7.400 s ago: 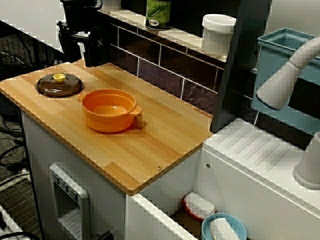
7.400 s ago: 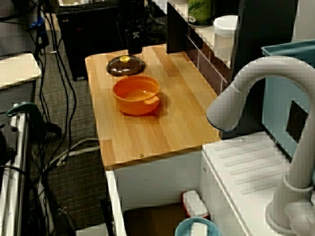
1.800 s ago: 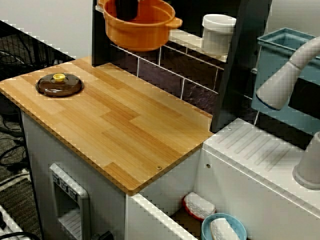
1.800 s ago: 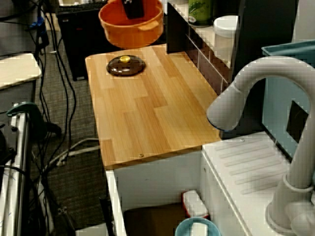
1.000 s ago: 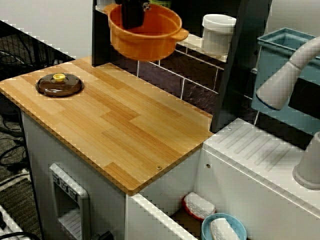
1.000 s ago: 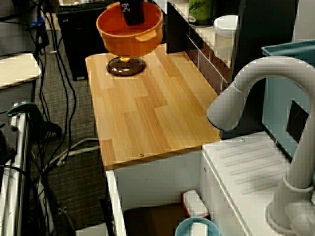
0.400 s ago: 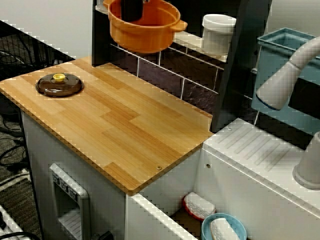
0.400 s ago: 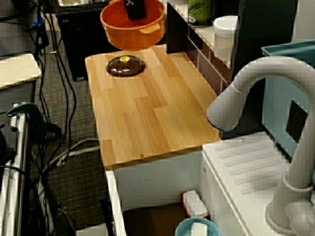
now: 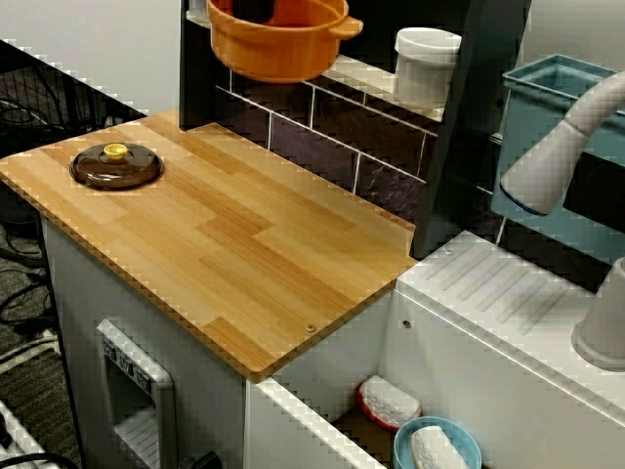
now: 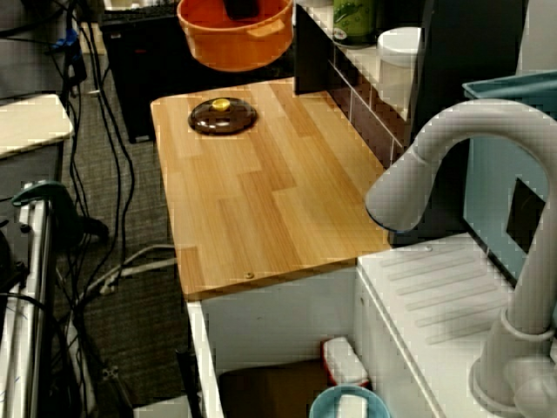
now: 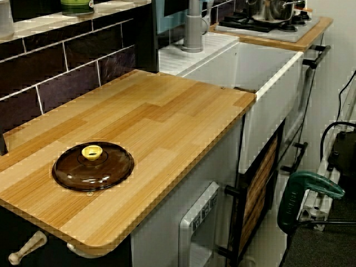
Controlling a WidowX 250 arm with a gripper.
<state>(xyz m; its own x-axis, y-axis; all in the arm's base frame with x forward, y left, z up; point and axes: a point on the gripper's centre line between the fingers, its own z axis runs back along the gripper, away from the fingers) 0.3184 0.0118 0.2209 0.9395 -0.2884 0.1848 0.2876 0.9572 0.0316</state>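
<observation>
Holding pot (image 9: pixel 278 51), lid (image 9: pixel 115 167) apart.

Dark tool (image 9: pixel 252 9) high at the top edge, mostly cropped, pointing down, jaws clamped

Glossy orange plastic pot (image 9: pixel 278 44), matt wood-grain counter (image 9: pixel 234 234), glossy brown lid (image 9: pixel 115 166)

Room over the wooden counter (image 9: pixel 254 244); brown lid (image 9: pixel 115 166), tiled back wall (image 9: pixel 332 137) and orange pot (image 9: pixel 278 49) aloft obstruct.
</observation>
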